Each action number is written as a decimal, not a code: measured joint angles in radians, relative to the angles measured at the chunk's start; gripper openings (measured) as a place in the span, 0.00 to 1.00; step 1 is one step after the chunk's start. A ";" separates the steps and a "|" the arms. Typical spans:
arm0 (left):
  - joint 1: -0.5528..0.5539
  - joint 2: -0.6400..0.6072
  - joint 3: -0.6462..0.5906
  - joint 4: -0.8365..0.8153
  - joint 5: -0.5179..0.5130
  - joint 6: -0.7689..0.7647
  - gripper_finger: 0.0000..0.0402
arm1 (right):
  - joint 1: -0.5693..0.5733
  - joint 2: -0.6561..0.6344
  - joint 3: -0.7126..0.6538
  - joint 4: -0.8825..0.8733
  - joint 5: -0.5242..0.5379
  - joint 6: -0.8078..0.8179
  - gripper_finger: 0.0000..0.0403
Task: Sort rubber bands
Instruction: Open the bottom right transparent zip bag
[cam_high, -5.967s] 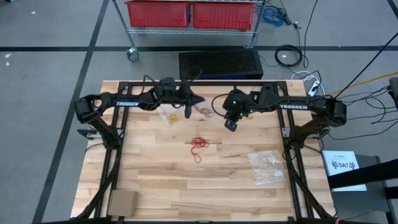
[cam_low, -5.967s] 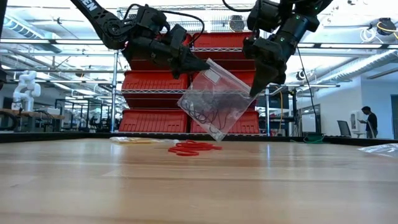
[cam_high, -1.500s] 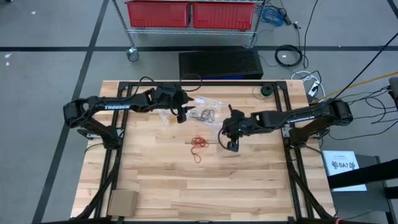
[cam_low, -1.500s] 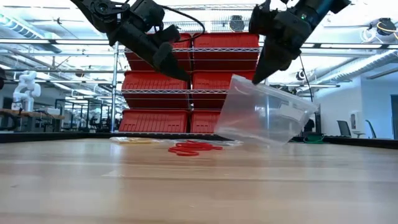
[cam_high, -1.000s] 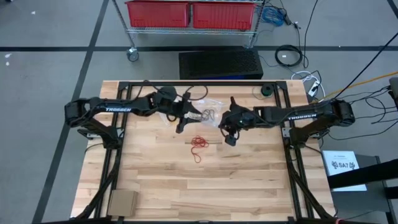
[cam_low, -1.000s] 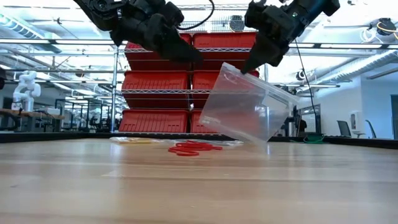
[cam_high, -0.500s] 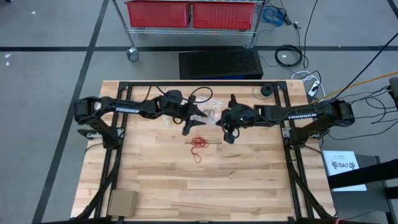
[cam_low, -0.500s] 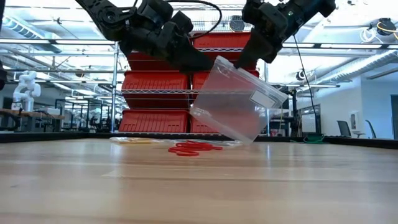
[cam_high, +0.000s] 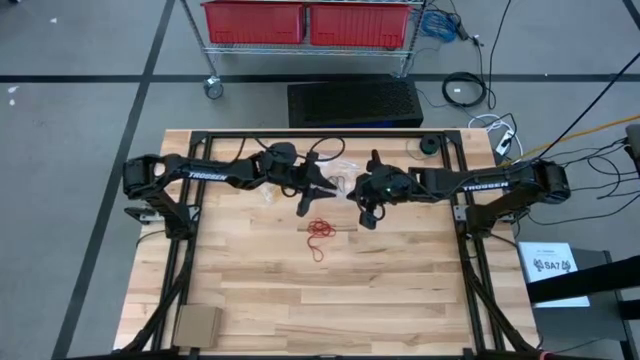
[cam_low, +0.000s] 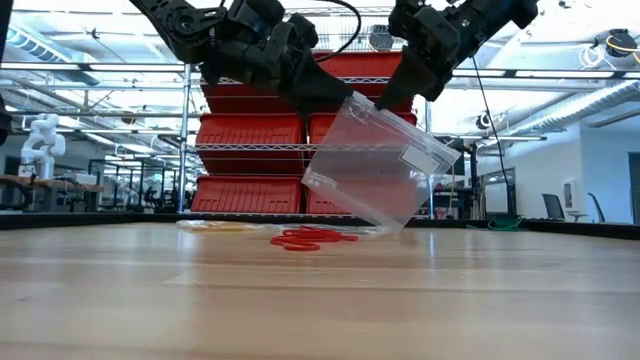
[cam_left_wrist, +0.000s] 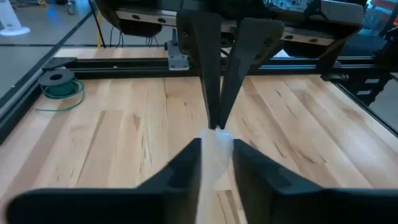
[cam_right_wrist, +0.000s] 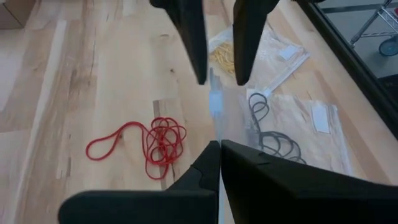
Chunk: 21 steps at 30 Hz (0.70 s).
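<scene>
A pile of red rubber bands (cam_right_wrist: 151, 141) lies on the wooden table (cam_high: 260, 290). Just above and behind this pile, an empty clear bag (cam_low: 378, 165) hangs tilted in the air. The right gripper (cam_right_wrist: 217, 152) is closed on one upper edge of it, while the left gripper (cam_left_wrist: 216, 152) has its fingers apart around the other edge. Behind the red pile lie two more bags — one with dark bands (cam_right_wrist: 273, 130), one with yellowish bands (cam_right_wrist: 225, 58).
</scene>
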 joint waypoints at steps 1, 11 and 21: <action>0.000 0.000 0.000 0.000 0.000 0.004 0.18 | 0.000 0.000 0.000 0.000 0.000 -0.001 0.00; 0.000 0.000 0.000 -0.003 -0.008 0.045 0.01 | 0.000 0.000 0.000 0.003 0.000 -0.003 0.00; -0.001 0.000 0.000 -0.007 -0.050 0.055 0.00 | -0.021 0.000 0.064 0.020 0.028 0.105 0.17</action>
